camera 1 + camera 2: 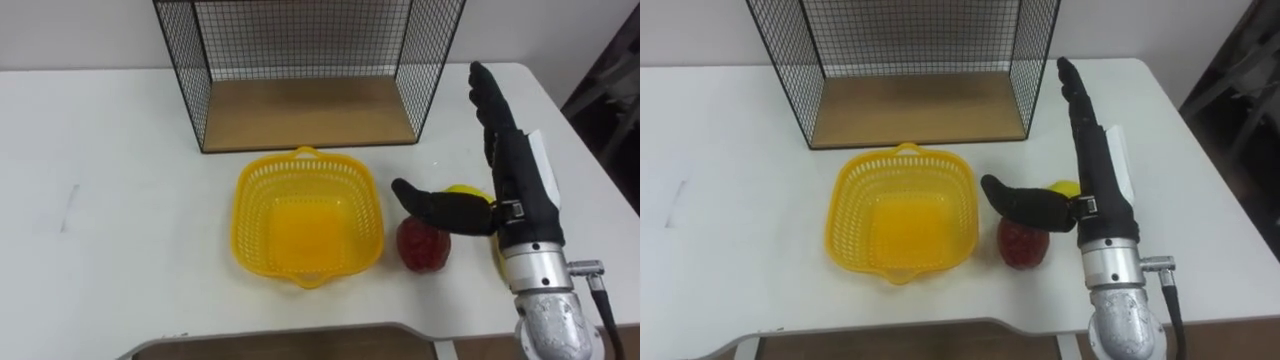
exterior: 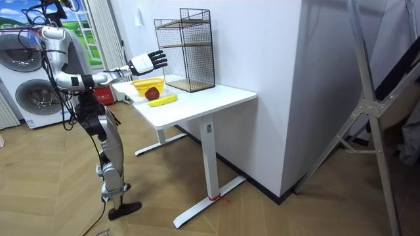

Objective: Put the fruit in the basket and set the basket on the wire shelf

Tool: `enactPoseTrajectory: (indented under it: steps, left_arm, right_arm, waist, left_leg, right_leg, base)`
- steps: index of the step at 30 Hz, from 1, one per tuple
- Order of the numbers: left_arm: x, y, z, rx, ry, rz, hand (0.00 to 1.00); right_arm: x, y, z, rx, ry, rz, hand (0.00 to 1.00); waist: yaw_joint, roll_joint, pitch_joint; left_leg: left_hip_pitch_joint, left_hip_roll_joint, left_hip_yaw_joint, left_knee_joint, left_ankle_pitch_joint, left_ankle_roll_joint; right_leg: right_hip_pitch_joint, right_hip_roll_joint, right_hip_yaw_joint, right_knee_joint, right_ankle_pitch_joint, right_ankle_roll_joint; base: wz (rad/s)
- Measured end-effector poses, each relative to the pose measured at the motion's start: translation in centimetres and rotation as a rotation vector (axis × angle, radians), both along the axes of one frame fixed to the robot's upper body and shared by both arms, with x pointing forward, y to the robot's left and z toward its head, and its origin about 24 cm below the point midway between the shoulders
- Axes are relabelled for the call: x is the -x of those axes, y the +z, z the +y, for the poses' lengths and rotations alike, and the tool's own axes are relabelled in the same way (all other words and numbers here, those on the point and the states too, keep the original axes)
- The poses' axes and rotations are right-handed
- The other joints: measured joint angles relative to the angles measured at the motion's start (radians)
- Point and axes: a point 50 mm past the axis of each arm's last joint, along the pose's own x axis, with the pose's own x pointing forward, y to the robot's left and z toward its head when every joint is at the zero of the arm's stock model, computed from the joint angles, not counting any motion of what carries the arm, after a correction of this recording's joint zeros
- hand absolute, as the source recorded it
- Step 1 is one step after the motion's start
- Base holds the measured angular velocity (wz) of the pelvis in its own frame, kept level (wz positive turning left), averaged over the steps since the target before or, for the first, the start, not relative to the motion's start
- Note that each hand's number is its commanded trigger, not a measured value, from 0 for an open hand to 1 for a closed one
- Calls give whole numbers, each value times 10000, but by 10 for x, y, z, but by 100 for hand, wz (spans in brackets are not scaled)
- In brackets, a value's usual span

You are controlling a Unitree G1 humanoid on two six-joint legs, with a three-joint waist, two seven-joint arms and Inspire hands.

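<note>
Reaching for the first fruit, the right hand [image 1: 520, 190] hangs released above what seems an apple [image 1: 425, 250]; next, lower and clasp it.

Right arm reached forward from the lower right, forearm about level in the room view. Right hand [image 1: 522, 190] held edge-on, fingers [image 1: 490, 95] straight and close together, pointing away from the body. Thumb [image 1: 440, 208] spread sideways toward the robot's left, possibly slightly bent. Nothing held. Robot stood upright, knees a little bent.
</note>
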Motion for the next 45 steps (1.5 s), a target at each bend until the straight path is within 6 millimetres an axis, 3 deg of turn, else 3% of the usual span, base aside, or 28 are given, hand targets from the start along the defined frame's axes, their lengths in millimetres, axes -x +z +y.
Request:
enactPoseTrajectory:
  steps: [12, 16, 20, 26, 45]
  left_arm:
    - [-3, 0, 0, -10, -80, -64, 0]
    - [-5, 0, 0, -15, -94, -118, 0]
    - [-7, 0, 0, -21, -99, -170, 0]
    - [-12, 0, -2, 32, -260, -272, 0]
    - [-12, 0, -4, 83, -448, -224, 0]
  right_arm:
    - [6, -6, 0, 230, 198, 383, 0]
    - [10, -10, -1, 216, 135, 600, 0]
    - [16, -16, -1, 282, 179, 918, 0]
    - [23, -30, -1, 353, 332, 1788, 0]
    - [31, -57, 0, 974, 664, 3251, 0]
  waist:
    - [-73, 57, 5]
    - [-84, 90, -62]
    - [-83, 98, -65]
    - [-117, 39, 31]
    - [-185, 38, 39]
  left_leg:
    - [-39, -4, 45, 3, 0, 0]
    - [-112, -3, 89, 11, 2, 2]
    - [-88, -2, 167, 12, 2, 2]
    - [-96, 0, 224, -25, -2, 6]
    - [-153, 22, 248, -45, -4, 10]
  right_leg:
    - [-154, 14, 162, 11, 0, 1]
    - [-230, 20, 217, 31, 11, 2]
    - [-229, 21, 263, 55, 11, 2]
    - [-249, 29, 282, 24, 9, 7]
    - [-374, 78, 481, 171, 61, 8]
  base:
    - [-1]
    - [-3]
    - [-5]
    - [0]
    - [-2]
